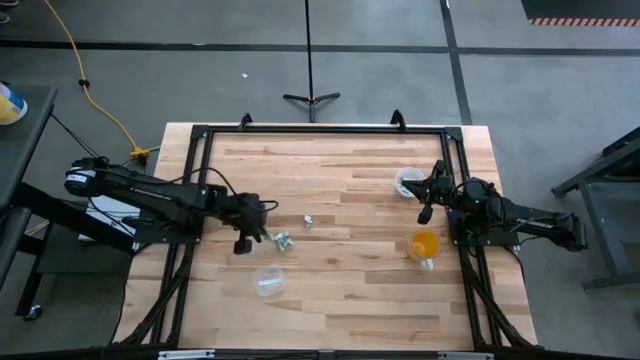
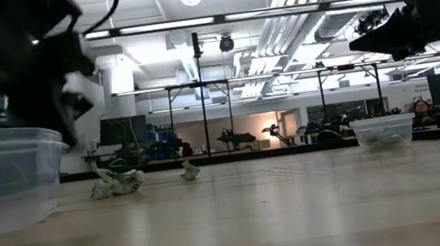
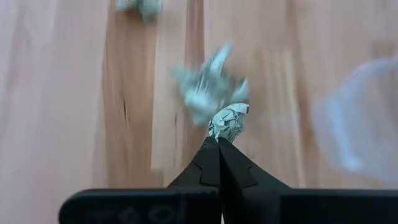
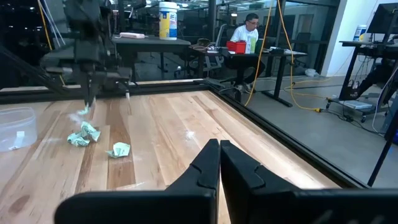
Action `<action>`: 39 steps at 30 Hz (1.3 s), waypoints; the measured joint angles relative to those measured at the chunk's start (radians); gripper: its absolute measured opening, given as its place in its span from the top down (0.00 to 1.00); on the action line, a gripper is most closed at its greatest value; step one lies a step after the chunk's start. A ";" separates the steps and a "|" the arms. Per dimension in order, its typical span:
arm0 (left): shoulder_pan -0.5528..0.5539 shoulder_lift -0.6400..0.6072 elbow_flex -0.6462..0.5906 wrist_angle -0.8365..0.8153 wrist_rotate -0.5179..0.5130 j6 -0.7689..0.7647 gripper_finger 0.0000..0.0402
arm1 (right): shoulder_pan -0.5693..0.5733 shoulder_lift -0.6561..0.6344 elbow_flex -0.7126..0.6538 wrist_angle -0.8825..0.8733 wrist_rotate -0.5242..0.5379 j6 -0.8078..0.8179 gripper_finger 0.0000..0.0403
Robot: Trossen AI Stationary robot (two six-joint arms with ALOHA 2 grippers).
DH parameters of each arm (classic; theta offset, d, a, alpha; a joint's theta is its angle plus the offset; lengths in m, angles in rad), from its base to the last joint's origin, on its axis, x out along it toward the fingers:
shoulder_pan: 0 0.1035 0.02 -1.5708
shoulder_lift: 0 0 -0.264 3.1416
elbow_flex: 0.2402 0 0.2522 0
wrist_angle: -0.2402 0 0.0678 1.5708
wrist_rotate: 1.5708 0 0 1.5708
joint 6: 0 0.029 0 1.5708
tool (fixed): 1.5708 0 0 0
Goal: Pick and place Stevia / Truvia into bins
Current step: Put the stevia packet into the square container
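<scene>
My left gripper (image 1: 243, 246) hangs above the table's left half, shut on a crumpled pale green-and-white packet (image 3: 227, 121). A small heap of packets (image 1: 283, 240) lies just right of it, and one more packet (image 1: 308, 222) lies farther right. One clear cup (image 1: 268, 281), empty, stands near my left gripper toward the near edge. The other clear cup (image 1: 408, 182) stands at the right, beside my right gripper (image 1: 424, 213), which is shut and empty (image 4: 219, 144) above the table. My left gripper pinches the crumpled packet by its edge (image 3: 219, 132) between its two fingertips. The fingers point down at the table. The packet sticks out beyond the fingertips, lifted clear of the wood, above the heap of packets (image 3: 208, 84).
An orange translucent cup (image 1: 424, 244) stands on the right, near my right arm, with a small pale thing (image 1: 428, 264) beside it. A black frame (image 1: 300, 128) runs around the table's edge. Bare wood lies between the two arms.
</scene>
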 joint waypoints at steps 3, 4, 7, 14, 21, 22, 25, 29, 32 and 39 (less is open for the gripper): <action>-0.003 0.000 0.074 -0.035 0.009 -0.040 0.94 | 0.000 0.000 0.000 0.000 0.000 0.000 1.00; -0.011 0.000 0.095 -0.034 0.012 -0.056 0.93 | 0.000 0.000 0.000 0.000 0.000 0.000 1.00; -0.070 -0.001 0.122 0.029 0.027 -0.074 0.90 | 0.000 0.000 0.000 0.000 0.000 0.000 0.99; -0.270 0.024 0.123 0.135 0.002 -0.066 0.94 | 0.000 0.000 0.000 0.000 0.000 0.000 0.99; -0.384 0.111 0.122 0.163 -0.126 -0.155 0.89 | 0.000 0.000 0.000 0.000 0.000 -0.023 0.98; -0.390 0.131 0.122 0.174 -0.127 -0.167 0.90 | 0.000 0.000 0.000 0.000 0.000 -0.024 0.98; -0.394 0.177 0.122 0.187 -0.085 -0.208 0.94 | 0.000 0.001 0.000 0.000 0.000 -0.026 0.98; -0.394 0.217 0.121 0.191 -0.081 -0.300 0.93 | 0.000 0.000 0.000 0.000 0.000 -0.026 0.99; -0.393 0.220 0.121 0.197 -0.146 -0.346 0.80 | 0.000 0.000 0.000 0.000 -0.003 -0.026 0.99; -0.391 0.192 0.122 0.189 -0.274 -0.364 0.43 | 0.000 0.000 0.000 -0.002 -0.011 -0.024 0.98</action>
